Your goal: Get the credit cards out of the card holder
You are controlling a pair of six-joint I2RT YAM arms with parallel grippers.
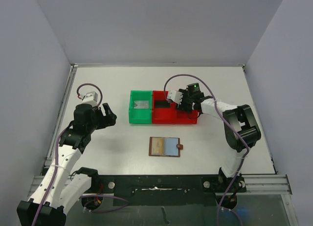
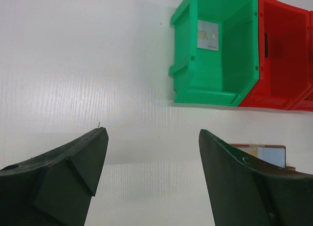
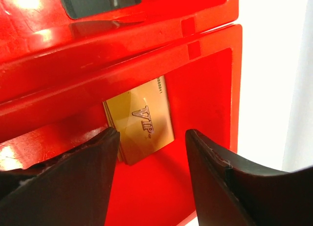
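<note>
My right fingers [image 3: 230,187] stand apart over the red bin [image 3: 205,89], gripping nothing; the gold card [image 3: 144,121] lies inside it, just beyond them. My left fingers [image 2: 63,177] gape wide above the worktop [image 1: 122,147]. The card holder [image 1: 165,147] lies open nearer me, and a pale card [image 2: 208,35] sits in the green bin [image 2: 239,50].

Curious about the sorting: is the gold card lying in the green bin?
No, the gold card lies inside a red bin, under the right fingers.

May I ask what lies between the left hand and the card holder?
Only bare table, from left hand to card holder, in the top view.
</note>
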